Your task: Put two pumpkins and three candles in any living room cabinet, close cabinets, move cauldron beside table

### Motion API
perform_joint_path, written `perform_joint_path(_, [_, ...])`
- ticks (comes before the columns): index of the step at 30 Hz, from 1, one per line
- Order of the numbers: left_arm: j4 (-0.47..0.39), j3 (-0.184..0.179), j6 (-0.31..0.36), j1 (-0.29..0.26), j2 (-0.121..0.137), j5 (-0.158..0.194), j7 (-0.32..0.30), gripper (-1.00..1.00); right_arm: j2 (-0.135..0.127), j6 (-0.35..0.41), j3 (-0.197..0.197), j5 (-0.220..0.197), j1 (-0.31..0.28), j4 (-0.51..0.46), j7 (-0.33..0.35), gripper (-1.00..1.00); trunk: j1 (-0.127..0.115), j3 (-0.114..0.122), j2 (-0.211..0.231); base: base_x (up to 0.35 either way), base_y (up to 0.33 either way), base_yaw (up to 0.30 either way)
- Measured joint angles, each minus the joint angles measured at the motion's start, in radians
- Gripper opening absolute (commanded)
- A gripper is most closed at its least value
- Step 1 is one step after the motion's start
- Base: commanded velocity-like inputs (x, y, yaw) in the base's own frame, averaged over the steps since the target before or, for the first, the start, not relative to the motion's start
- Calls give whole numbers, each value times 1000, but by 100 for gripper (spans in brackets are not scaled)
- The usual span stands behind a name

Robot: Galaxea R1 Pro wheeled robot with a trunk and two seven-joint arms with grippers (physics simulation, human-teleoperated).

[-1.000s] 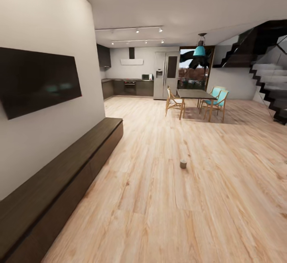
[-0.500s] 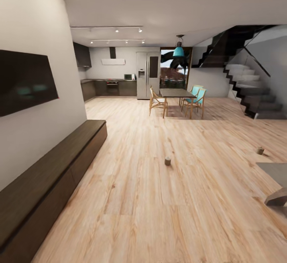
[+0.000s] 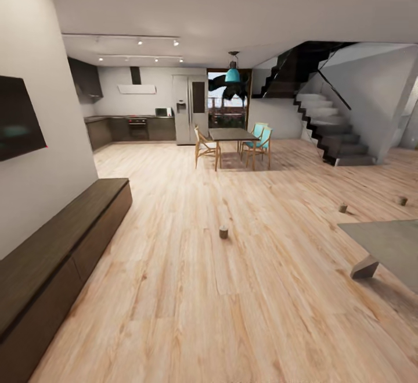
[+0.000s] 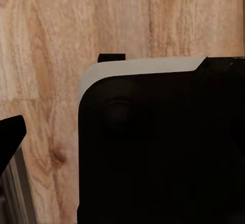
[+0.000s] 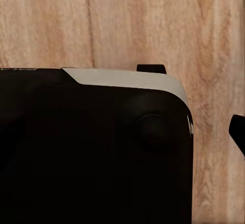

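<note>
Three candles stood on the wooden floor (image 3: 244, 313) as I swung my head to the right across the living room: the nearest candle (image 3: 223, 232) sat out in the open boards, well apart from the cabinet (image 3: 64, 243) that ran along the wall at my left, while a second candle (image 3: 343, 208) and a third candle (image 3: 403, 201) stood beyond the far edge of the grey table (image 3: 389, 243). A second earlier my view had held only the nearest candle and the long dark unit under the wall-mounted television (image 3: 17, 118); half a second later the second one and a corner of the slab table had slid in, and by this moment the third had appeared past the table as the television and cabinet drifted toward the frame's edge. The things themselves had not moved; my camera had. I judged that all three candles were now located, though neither pumpkin nor the cauldron showed here, and the cabinet's plain front panels looked shut. Past the nearest candle, the dining table (image 3: 232, 134) with its chairs, the kitchen and the staircase (image 3: 331, 133) lay far off. My wrist cameras looked down over my own dark housing at floorboards, so I could not tell whether either gripper stood open or closed.
</note>
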Motion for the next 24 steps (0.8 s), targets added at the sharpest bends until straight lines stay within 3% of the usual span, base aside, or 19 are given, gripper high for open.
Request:
perform_joint_path(15, [1,0,0,0,0,2,0,100,1,8,-2,1,0,5,0,100,0,-23,0,4,0,-33])
perform_joint_path(24, [1,0,0,0,0,2,0,100,0,3,-1,1,0,2,2,100,0,-36,0,200,0,-44])
